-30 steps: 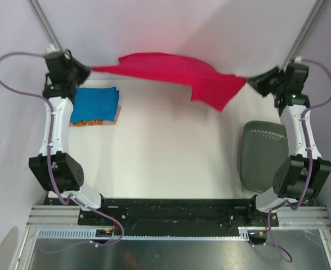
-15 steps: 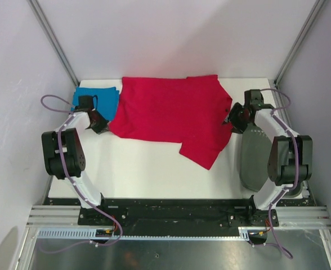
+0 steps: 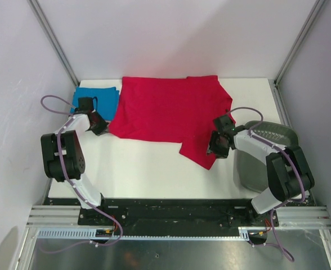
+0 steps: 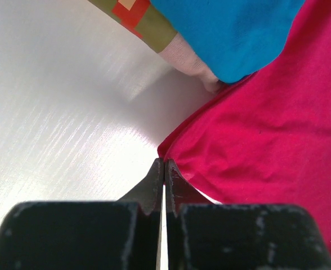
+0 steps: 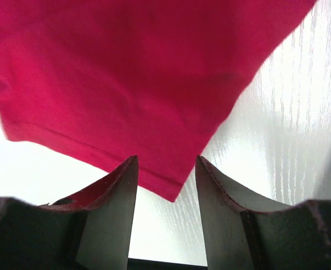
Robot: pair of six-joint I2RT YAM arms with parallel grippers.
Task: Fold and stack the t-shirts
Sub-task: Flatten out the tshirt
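Observation:
A bright red t-shirt (image 3: 165, 109) lies spread across the back of the white table, one sleeve pointing toward the front right. A folded blue t-shirt (image 3: 98, 98) sits at the back left, its edge beside the red one. My left gripper (image 3: 99, 128) is low at the red shirt's left front corner. In the left wrist view its jaws (image 4: 164, 164) are shut, pinching the tip of that corner of red cloth (image 4: 267, 129). My right gripper (image 3: 215, 147) stands open over the sleeve. The sleeve's corner (image 5: 174, 194) lies loose between the fingers (image 5: 165, 160).
A dark grey bin (image 3: 267, 152) stands at the right edge, just behind my right arm. Under the blue t-shirt (image 4: 233, 28) an olive and orange patterned cloth (image 4: 134, 14) and a pale pink one (image 4: 185, 56) peek out. Grey walls close in at the back, left and right.
The red shirt, held stretched in the air a second ago, now lies flat. Both arms came down and toward the front. The right gripper opened, let go and moved to the sleeve's corner.

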